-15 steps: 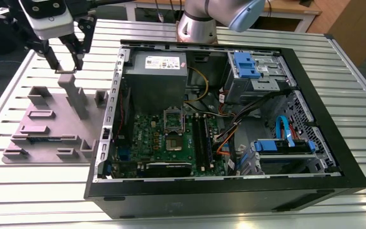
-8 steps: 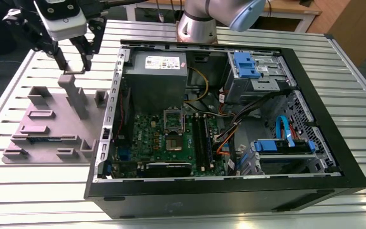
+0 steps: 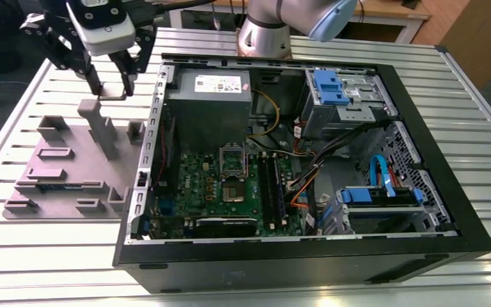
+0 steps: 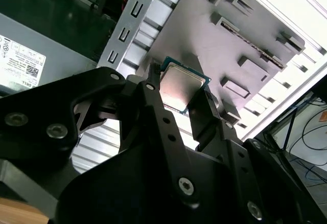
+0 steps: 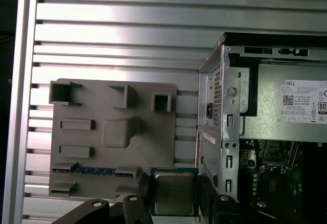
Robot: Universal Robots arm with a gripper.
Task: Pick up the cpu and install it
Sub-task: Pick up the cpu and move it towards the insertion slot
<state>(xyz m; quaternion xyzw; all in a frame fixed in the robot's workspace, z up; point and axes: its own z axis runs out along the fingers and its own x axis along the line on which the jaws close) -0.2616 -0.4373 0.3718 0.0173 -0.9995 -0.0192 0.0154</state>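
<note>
The cpu is a small square chip with a silvery top and a thin green rim, gripped at two opposite edges by my gripper. In the second wrist view the cpu sits flat between the black fingers of the gripper. In the exterior view my gripper hangs above the far end of the grey fixture plate, to the exterior view's left of the open computer case. The motherboard's cpu socket lies open inside the case, well away from the gripper.
A grey power supply box with a white label stands beside the socket. Cables, blue drive brackets and memory slots crowd the case interior. The fixture plate has raised posts. The slatted metal table surrounds everything.
</note>
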